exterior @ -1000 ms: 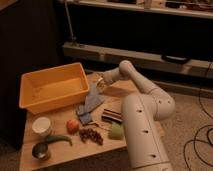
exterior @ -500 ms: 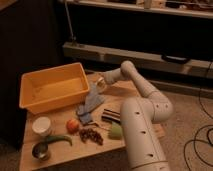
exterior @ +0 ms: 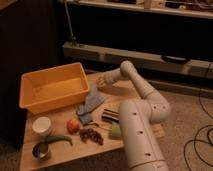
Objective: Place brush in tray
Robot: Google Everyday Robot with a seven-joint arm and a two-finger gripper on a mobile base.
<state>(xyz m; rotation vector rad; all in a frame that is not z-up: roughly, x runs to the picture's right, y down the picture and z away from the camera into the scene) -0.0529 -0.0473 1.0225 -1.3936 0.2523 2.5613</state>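
Observation:
The yellow-orange tray (exterior: 28,98) stands at the back left of the wooden table. My gripper (exterior: 101,80) is at the end of the white arm, low over the table just beyond the tray's right wall, above the far end of the grey-blue cloth (exterior: 93,102). I cannot make out the thin pale brush; if it is at the gripper, it is hidden there. The inside of the tray looks bare.
A dark striped block (exterior: 110,116) lies right of the cloth. Along the front are a white bowl (exterior: 41,125), a red fruit (exterior: 73,125), a green pepper (exterior: 60,139), a metal cup (exterior: 40,150), a brown cluster (exterior: 91,135) and a pale green item (exterior: 115,131). The robot's white body (exterior: 140,135) stands at the table's right.
The gripper has partly closed beside the tray's right wall; otherwise the arm and the objects have stayed where they were.

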